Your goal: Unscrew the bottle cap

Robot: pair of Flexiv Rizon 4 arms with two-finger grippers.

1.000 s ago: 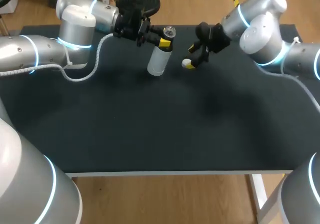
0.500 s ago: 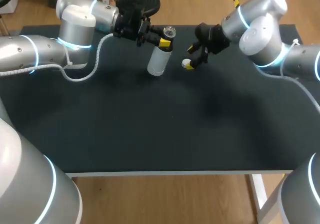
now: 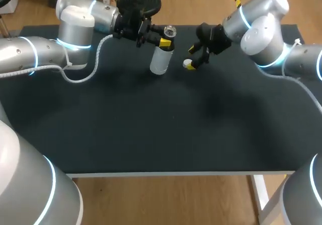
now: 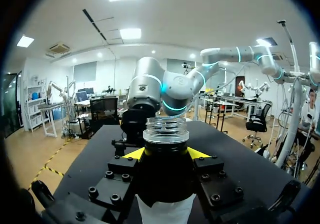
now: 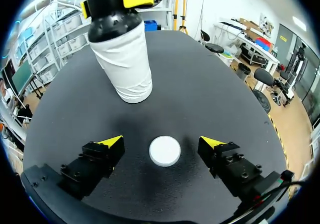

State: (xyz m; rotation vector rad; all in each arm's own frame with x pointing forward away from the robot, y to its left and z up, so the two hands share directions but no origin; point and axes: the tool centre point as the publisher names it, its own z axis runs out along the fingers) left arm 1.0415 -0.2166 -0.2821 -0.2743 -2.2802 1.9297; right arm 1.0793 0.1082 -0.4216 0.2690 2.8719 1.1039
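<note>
A bottle point(image 3: 161, 58) with a white label, dark shoulder and clear open neck point(image 4: 165, 130) leans at the back of the table. My left gripper point(image 3: 164, 42) is shut on its dark shoulder, a yellow tip on each side point(image 4: 165, 156). The white cap point(image 3: 187, 63) lies flat on the table just right of the bottle. My right gripper point(image 3: 193, 59) hangs open over it. In the right wrist view the cap point(image 5: 165, 151) lies between the spread fingers of that gripper point(image 5: 161, 143), touching neither. The bottle point(image 5: 125, 58) stands ahead of them.
The black table point(image 3: 151, 134) stretches wide toward the front edge. A round black stool seat point(image 3: 139, 1) sits just behind the table's back edge, near my left wrist.
My left gripper has shifted the bottle slightly to the right. My right gripper and the cap have stayed where they were.
</note>
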